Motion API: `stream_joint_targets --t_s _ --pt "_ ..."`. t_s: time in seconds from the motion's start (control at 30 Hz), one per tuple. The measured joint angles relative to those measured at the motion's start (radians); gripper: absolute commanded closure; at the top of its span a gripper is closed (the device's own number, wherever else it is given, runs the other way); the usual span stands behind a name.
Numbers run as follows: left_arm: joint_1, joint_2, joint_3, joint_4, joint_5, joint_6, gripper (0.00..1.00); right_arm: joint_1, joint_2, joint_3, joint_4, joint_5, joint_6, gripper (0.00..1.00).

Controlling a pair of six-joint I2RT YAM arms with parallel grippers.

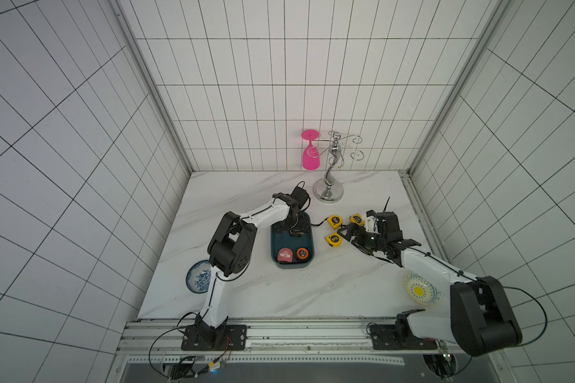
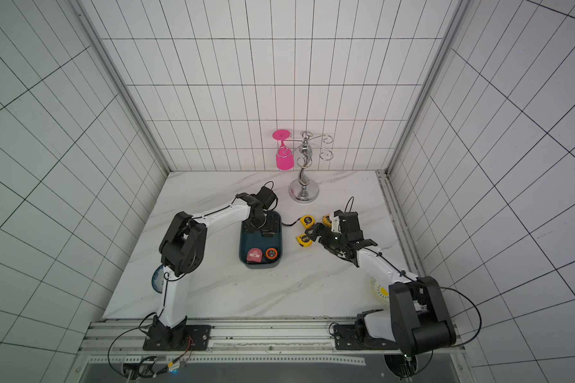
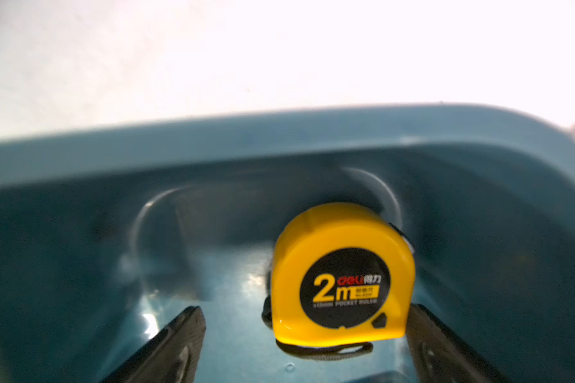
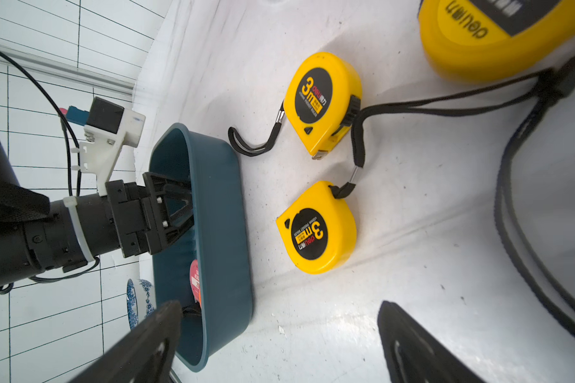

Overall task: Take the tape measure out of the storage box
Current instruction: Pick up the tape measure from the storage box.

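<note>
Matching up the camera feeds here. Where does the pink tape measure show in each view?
Top view: pink tape measure in the near end of the storage box, beside the orange tape measure.
Top view: pink tape measure, same spot.
Left wrist: not in it.
Right wrist: a pink sliver inside the box, past its wall.
Shared landmark: the teal storage box, seen in all four.

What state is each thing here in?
Dark teal plastic storage box: lidless, holding three tape measures.
Left hand: open, straddling yellow 2 m tape measure inside.
Right hand: open, empty.
Three yellow tape measures: out, on marble tabletop.
Pink plastic goblet: hanging inverted on chrome rack.
</note>
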Motion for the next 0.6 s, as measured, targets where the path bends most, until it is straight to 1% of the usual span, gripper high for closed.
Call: stream_joint_targets --t_s 0.27,0.47,0.6 --pt "-0.005 0.000 0.011 -0.014 -0.031 0.008 0.03 0.000 0.000 0.000 0.001 0.001 0.000 0.04" --pt "-0.025 0.035 0.114 -0.034 -0.045 0.051 0.03 0.000 0.000 0.000 0.004 0.001 0.008 0.04" --pt "-0.027 0.070 0.156 -0.053 -0.051 0.069 0.05 0.000 0.000 0.000 0.011 0.002 0.017 0.03"
